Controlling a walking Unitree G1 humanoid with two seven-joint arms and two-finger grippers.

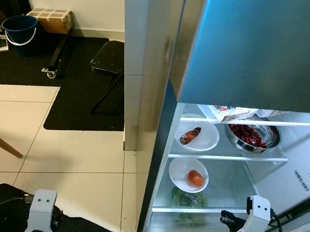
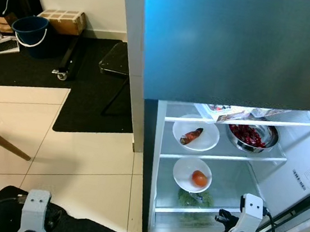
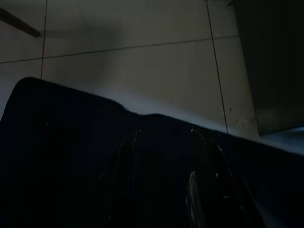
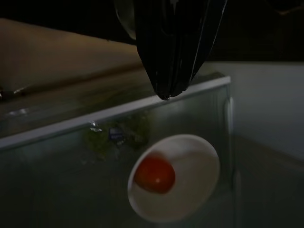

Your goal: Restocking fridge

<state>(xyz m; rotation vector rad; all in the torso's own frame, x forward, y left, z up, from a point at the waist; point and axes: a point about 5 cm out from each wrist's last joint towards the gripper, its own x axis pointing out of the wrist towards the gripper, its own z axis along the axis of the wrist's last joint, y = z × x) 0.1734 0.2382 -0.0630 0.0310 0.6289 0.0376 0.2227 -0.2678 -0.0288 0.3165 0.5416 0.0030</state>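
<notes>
Fridge (image 1: 160, 167): 2 white plates (image 1: 199, 135), 1 tomato (image 1: 195, 178), 1 steel bowl (image 1: 252, 136).

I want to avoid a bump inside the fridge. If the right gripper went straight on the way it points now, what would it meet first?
Probably the glass shelf's front edge. The right gripper points at it, with the plate holding a tomato beyond; depth is unclear.
</notes>
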